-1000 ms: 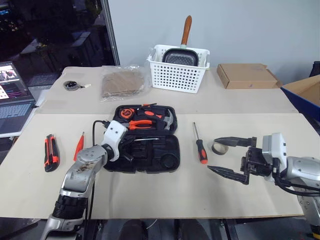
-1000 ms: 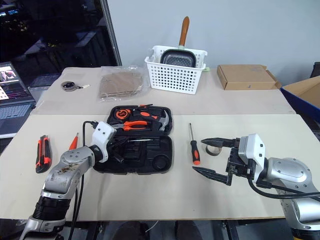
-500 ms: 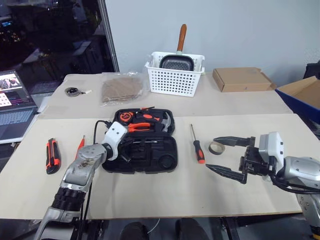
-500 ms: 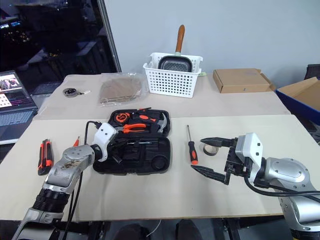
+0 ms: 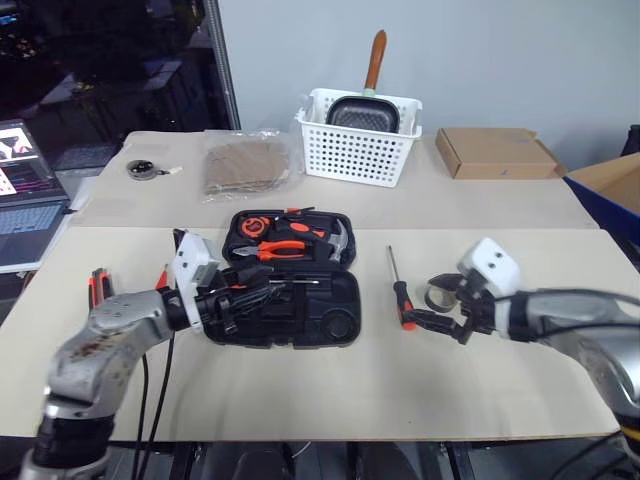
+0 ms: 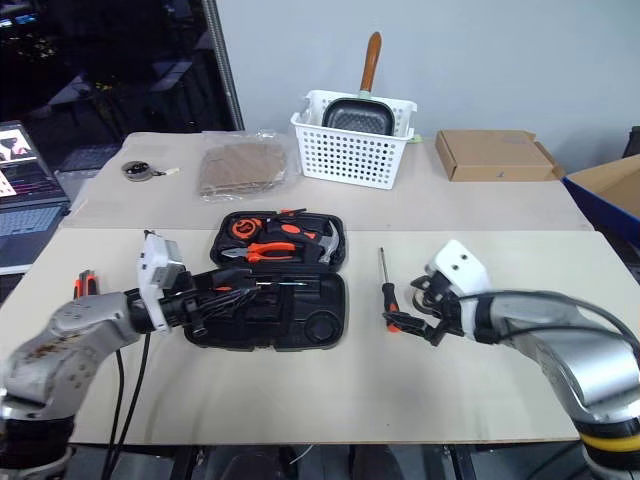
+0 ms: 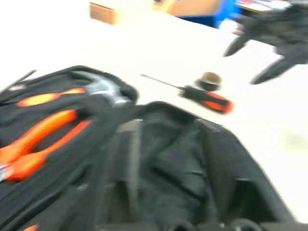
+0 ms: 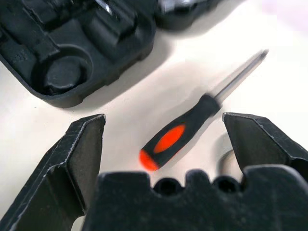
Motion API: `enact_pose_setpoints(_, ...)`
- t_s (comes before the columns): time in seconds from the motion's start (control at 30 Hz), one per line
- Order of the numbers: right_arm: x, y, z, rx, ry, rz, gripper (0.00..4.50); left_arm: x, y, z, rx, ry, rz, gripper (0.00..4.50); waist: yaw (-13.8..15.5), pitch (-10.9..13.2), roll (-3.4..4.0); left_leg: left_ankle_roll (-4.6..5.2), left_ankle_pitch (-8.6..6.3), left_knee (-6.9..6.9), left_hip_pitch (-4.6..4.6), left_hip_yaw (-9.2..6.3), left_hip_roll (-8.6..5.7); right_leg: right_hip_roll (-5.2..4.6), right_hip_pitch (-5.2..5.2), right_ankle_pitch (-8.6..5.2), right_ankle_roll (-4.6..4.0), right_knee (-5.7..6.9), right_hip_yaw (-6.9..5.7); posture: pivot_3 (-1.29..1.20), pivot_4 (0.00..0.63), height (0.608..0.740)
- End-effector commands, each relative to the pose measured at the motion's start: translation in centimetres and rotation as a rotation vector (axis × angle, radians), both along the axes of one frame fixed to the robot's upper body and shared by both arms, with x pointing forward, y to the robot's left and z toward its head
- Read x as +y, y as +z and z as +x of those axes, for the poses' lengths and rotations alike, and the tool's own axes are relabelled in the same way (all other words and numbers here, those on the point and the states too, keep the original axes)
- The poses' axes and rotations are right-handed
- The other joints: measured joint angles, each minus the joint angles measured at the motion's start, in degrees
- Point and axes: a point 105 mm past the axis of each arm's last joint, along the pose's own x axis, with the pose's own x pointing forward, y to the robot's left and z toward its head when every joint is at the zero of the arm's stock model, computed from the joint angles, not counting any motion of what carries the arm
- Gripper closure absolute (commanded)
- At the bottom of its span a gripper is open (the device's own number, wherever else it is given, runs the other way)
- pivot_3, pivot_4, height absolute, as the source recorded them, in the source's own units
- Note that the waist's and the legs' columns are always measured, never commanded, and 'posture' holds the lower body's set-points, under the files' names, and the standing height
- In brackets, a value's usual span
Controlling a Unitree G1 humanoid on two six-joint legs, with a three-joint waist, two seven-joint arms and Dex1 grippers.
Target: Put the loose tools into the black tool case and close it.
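1. The black tool case (image 5: pixel 285 280) lies open in the middle of the desk (image 5: pixel 330 380), its far half carrying the orange-handled pliers (image 5: pixel 280 249) and the hammer (image 5: pixel 338 238), its near half showing mostly bare moulded slots.
2. The right gripper (image 8: pixel 166 144) hangs over the screwdriver (image 5: pixel 400 292) that lies just right of the case, jaws wide apart and straddling the orange-and-black handle, one finger (image 8: pixel 72 159) on either side of it, nothing held.
3. Just beyond that handle sits the tan tape ring (image 5: pixel 438 296), close beside the gripper.
4. The left gripper (image 5: pixel 258 296) sits over the near-left part of the case, pointing across it; I cannot tell whether its jaws are apart or together in that dark tangle, and I see nothing held.
5. Out on the left, the orange-and-black utility knife (image 5: pixel 97 284) and the small orange pointed tool (image 5: pixel 163 275) lie loose on the desk, partly hidden behind the left arm.
6. My read: the step in hand is picking up this screwdriver, so packing is part way and the lid is far from closing.
7. The next move calls for lowering the right jaws squarely around the handle and closing on it without knocking the tape ring, then carrying the screwdriver to a long slot in the case.
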Motion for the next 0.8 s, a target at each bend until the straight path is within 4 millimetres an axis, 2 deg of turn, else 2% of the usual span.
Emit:
enact_pose_setpoints(0.03, -0.2, -1.0, 1.0, 0.088, -0.073, -0.023, 0.00, -0.9, 1.6, -2.3, -0.021, -0.115, 0.024, 0.83, 0.0, 0.0, -0.01, 0.01, -0.01, 0.00, -0.02, -0.01, -0.02, 0.00, 0.00, 0.00, 0.01, -0.03, -0.01, 0.00, 0.150, 0.740)
enact_pose_setpoints(0.1, -0.5, -1.4, 1.7, 0.106, -0.100, -0.029, 0.00, -1.3, 1.6, -3.0, -0.010, -0.136, 0.038, 0.09, 0.0, 0.0, -0.01, 0.03, -0.02, 0.00, -0.03, 0.01, -0.05, -0.01, 0.02, -0.01, 0.04, -0.06, -0.01, 0.00, 0.150, 0.740)
enact_pose_setpoints(0.3, -0.2, -2.6, 4.4, 0.146, -0.208, -0.072, 0.00, -1.3, 2.5, -4.6, 0.020, -0.167, 0.063, 0.09, -0.2, 0.1, -0.04, 0.06, -0.02, 0.00, -0.03, 0.01, -0.08, 0.05, -0.02, -0.05, 0.09, -0.01, 0.01, 0.00, 0.150, 0.740)
enact_pose_setpoints(0.37, 0.9, -3.0, 5.6, 0.150, -0.233, -0.085, 0.00, -0.9, 3.0, -5.1, 0.012, -0.164, 0.074, 0.09, -0.2, 0.1, -0.04, 0.06, -0.02, 0.00, -0.03, -0.01, -0.08, 0.05, -0.02, -0.07, 0.07, 0.00, -0.02, 0.00, 0.150, 0.740)
enact_pose_setpoints(0.4, 1.2, -3.4, 5.8, 0.162, -0.228, -0.104, 0.52, -0.8, 3.0, -5.3, 0.007, -0.162, 0.083, 0.00, -0.4, 0.1, -0.05, 0.06, -0.02, 0.00, -0.02, 0.01, -0.08, 0.06, -0.02, -0.07, 0.07, 0.01, -0.01, 0.00, 0.150, 0.740)
enact_pose_setpoints(0.5, 0.7, -4.0, 6.3, 0.158, -0.242, -0.160, 1.35, -0.9, 3.0, -5.6, -0.007, -0.155, 0.102, 0.00, -0.3, 0.1, -0.01, 0.04, -0.01, 0.00, -0.09, 0.02, -0.10, 0.06, -0.11, -0.07, 0.07, 0.02, 0.00, 0.00, 0.150, 0.740)
enact_pose_setpoints(0.53, 0.4, -4.1, 6.4, 0.150, -0.250, -0.175, 1.77, -0.9, 3.0, -5.6, -0.008, -0.149, 0.099, 0.00, -0.1, 0.1, -0.01, 0.04, -0.01, 0.00, -0.09, 0.02, -0.10, 0.05, -0.11, -0.07, 0.07, 0.01, -0.01, 0.00, 0.150, 0.740)
enact_pose_setpoints(0.73, -0.8, -2.6, 6.3, 0.069, -0.237, -0.187, 3.76, -0.5, 3.3, -6.2, -0.073, -0.094, 0.085, 0.00, 0.0, 0.1, 0.00, 0.04, -0.01, 0.00, -0.12, 0.05, -0.11, 0.00, -0.11, -0.07, 0.08, -0.02, -0.03, 0.00, 0.150, 0.740)
enact_pose_setpoints(0.8, -0.3, -1.7, 6.3, 0.023, -0.201, -0.175, 3.82, -0.1, 3.5, -6.3, -0.102, -0.069, 0.070, 0.00, 0.1, 0.1, 0.05, 0.04, -0.02, 0.00, -0.14, 0.02, -0.11, -0.01, -0.12, -0.07, 0.07, -0.02, -0.06, 0.00, 0.150, 0.740)
